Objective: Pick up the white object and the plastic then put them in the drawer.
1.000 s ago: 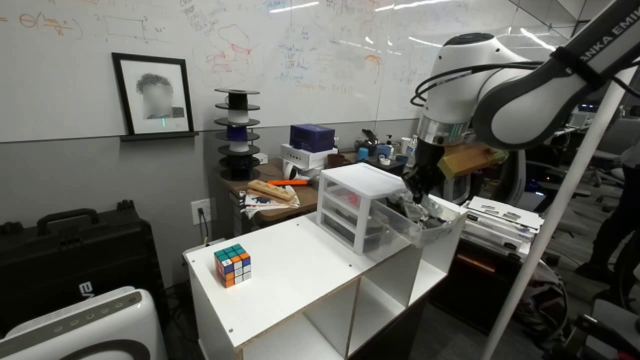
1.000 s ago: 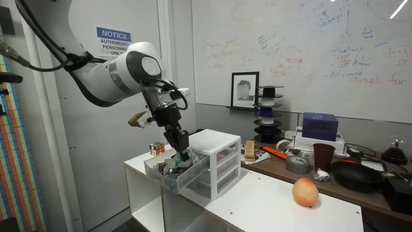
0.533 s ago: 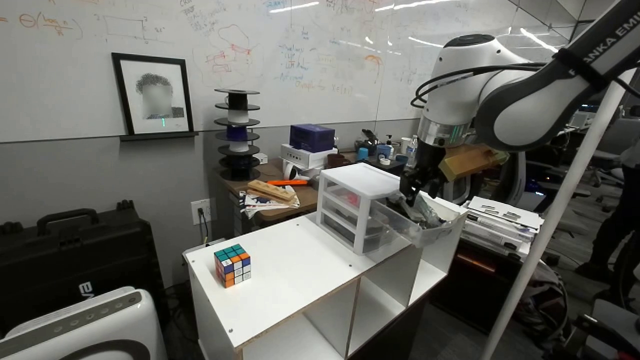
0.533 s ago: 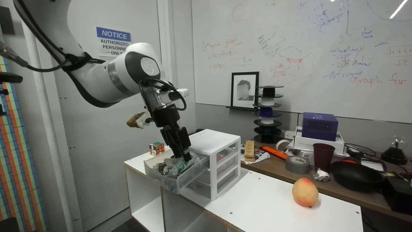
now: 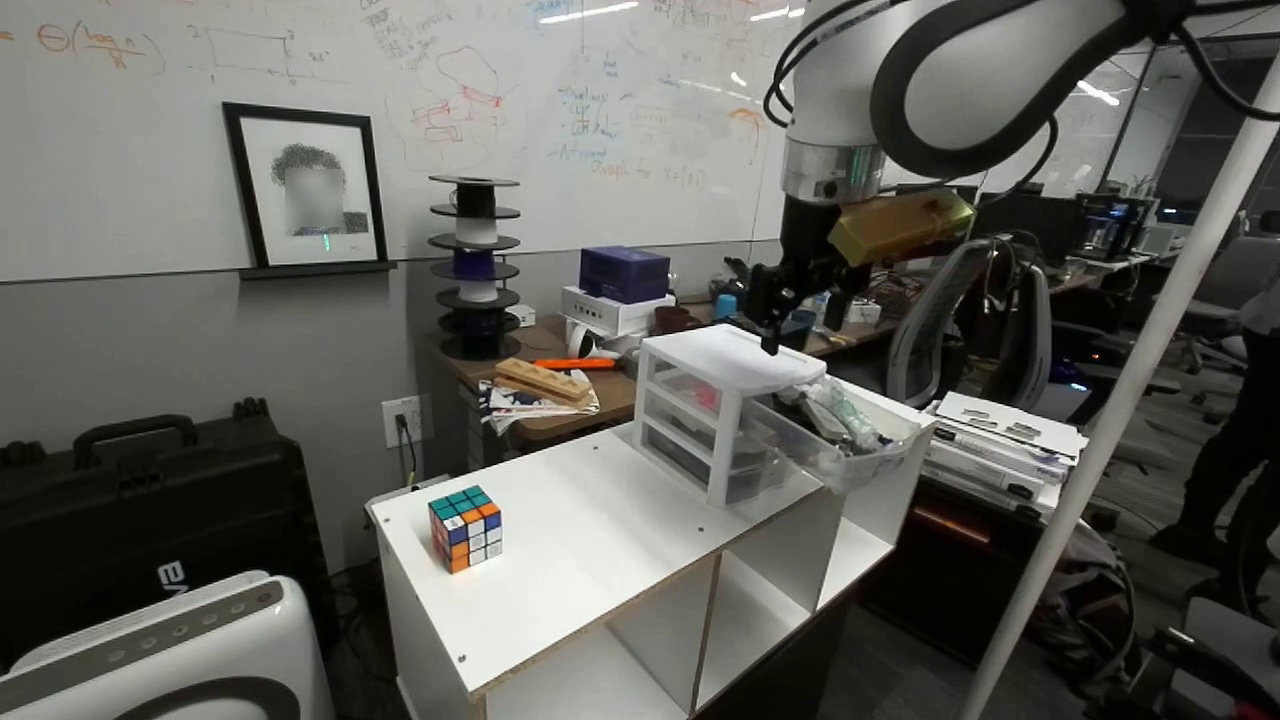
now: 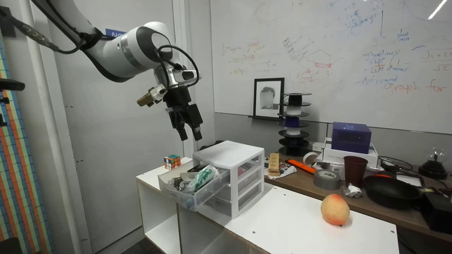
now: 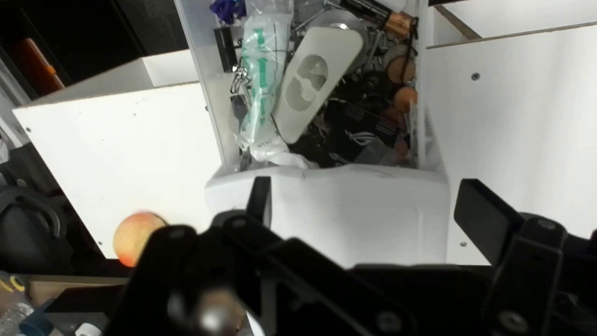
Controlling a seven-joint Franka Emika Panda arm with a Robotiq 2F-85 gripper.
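Observation:
Pulled well out of its white unit [image 6: 231,155], the translucent drawer [image 6: 180,201] holds many small items. Along one side of it lies the plastic [image 7: 263,79], a clear crumpled wrapper with green print, also seen in both exterior views. Beside it rests the white object [image 7: 312,79], a whitish, round-cornered piece with two round hollows. My gripper [image 6: 190,134] hangs in the air above the unit, clear of the drawer's contents. In the wrist view its black fingers [image 7: 485,214] stand wide apart, with only the unit's white top visible beyond the gap.
The multicoloured puzzle cube [image 5: 466,530] sits on the white shelf top [image 5: 590,560]. At the shelf's other end is a peach-like fruit [image 6: 335,210]. Behind stands a cluttered brown desk [image 6: 300,183] with a purple box [image 6: 351,138], tape and a black pan [image 6: 390,192].
My gripper has opened and risen from inside the drawer to above the unit. The plastic, earlier at the fingertips, now lies free in the drawer.

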